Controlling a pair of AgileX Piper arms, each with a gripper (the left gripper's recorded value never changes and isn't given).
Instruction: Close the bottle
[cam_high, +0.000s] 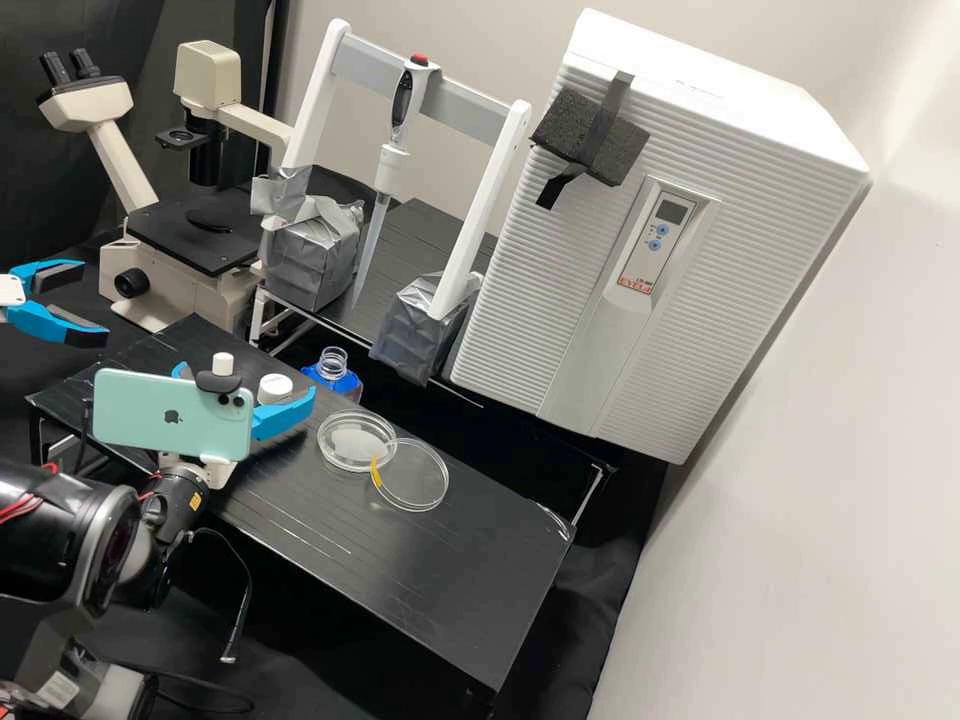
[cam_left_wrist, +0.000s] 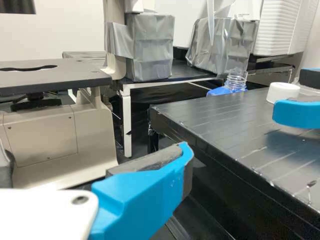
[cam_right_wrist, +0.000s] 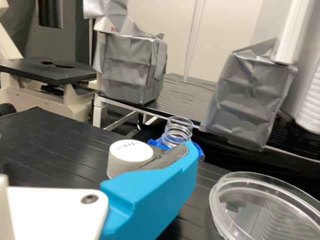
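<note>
On bench (cam_high: 400, 560) left: right gripper (cam_high: 292, 402) at white cap (cam_right_wrist: 130, 154), grasp unclear; likely pickup step. Left gripper (cam_high: 92, 300) spread. Next: seat cap squarely on open bottle (cam_high: 335, 368).

Left gripper (cam_high: 92, 300), upper left of the high view: two bright blue fingers (cam_left_wrist: 145, 200) with dark grey pads (cam_left_wrist: 145, 159) on a white plate (cam_left_wrist: 40, 215) bearing one dark screw (cam_left_wrist: 80, 200). Right gripper (cam_high: 285, 392): the same build, with a mint-green phone (cam_high: 170, 413) clamped on the wrist. Lower left: glossy black arm joint (cam_high: 60, 540), red wires (cam_high: 18, 506), thin black cable (cam_high: 245, 590).
</note>
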